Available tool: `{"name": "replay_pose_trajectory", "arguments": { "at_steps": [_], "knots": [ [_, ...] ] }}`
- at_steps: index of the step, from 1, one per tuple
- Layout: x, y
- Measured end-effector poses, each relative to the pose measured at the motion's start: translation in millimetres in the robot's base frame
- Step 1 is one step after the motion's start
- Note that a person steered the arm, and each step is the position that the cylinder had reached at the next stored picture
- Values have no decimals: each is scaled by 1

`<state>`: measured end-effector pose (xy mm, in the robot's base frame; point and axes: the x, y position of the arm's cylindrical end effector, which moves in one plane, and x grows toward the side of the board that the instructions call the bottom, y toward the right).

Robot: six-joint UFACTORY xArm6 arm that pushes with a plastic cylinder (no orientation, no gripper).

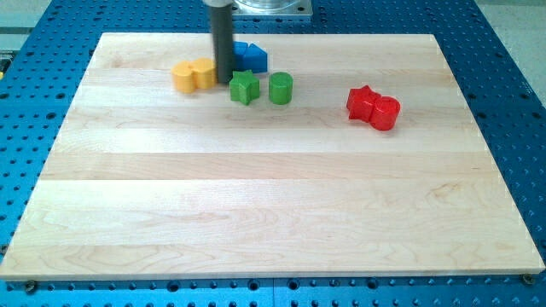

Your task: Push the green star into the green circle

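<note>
The green star [244,87] lies on the wooden board near the view's top, a little left of centre. The green circle [281,88] stands just to its right, with a small gap between them. My tip [223,81] is at the end of the dark rod, just left of the green star and close to it, between the star and the yellow blocks.
Two yellow blocks [193,75] lie touching each other left of my tip. Blue blocks [251,56] sit behind the rod and the green star. A red star [363,102] and a red circle [386,112] touch at the view's right. The wooden board [273,205] rests on a blue perforated table.
</note>
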<state>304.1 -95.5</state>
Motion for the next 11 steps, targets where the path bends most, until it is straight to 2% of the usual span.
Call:
{"name": "replay_pose_trajectory", "arguments": {
  "at_steps": [1, 2, 3, 4, 5, 11],
  "knots": [
    [0, -38],
    [32, -48],
    [36, -12],
    [33, 50],
    [39, -3],
    [40, -2]
  ]
}}
